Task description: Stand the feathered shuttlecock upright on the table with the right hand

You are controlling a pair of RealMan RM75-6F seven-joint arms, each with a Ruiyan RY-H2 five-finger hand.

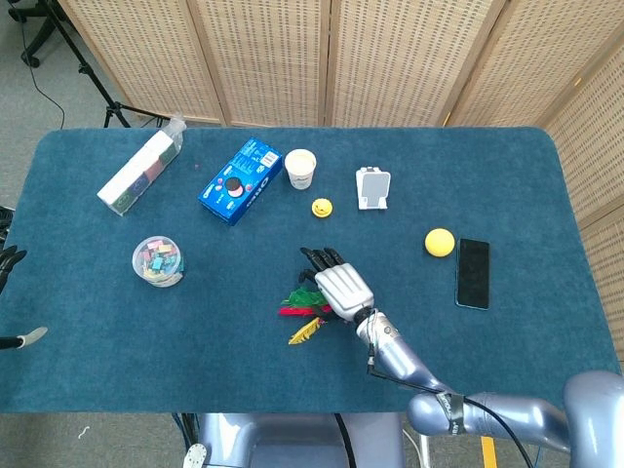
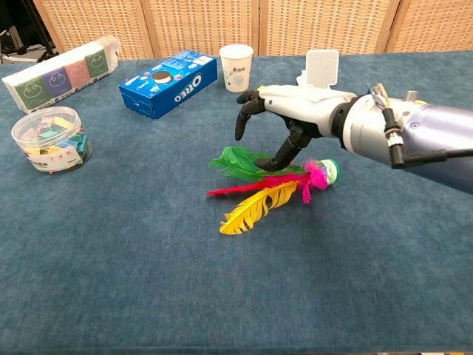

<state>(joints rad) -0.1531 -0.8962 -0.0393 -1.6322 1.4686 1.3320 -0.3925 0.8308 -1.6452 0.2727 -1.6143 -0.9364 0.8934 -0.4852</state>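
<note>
The feathered shuttlecock (image 2: 275,180) lies on its side in the middle of the blue table (image 2: 148,281). Its green, red, yellow and pink feathers point left and its round base (image 2: 329,170) points right. In the head view only the feather tips (image 1: 300,308) show, because my right hand (image 1: 338,284) covers the rest. In the chest view the right hand (image 2: 290,106) hovers over the feathers with its fingers spread and curved downward. Its thumb reaches down to the green feather, and it holds nothing. Only dark fingertips of my left hand (image 1: 7,261) show at the table's far left edge.
Behind the shuttlecock stand a blue Oreo box (image 2: 168,83), a paper cup (image 2: 236,67), a small yellow duck (image 1: 322,207) and a white phone stand (image 2: 322,71). A yellow ball (image 1: 440,242) and black phone (image 1: 472,273) lie right. A clip jar (image 2: 46,138) and tissue pack (image 2: 62,72) sit left.
</note>
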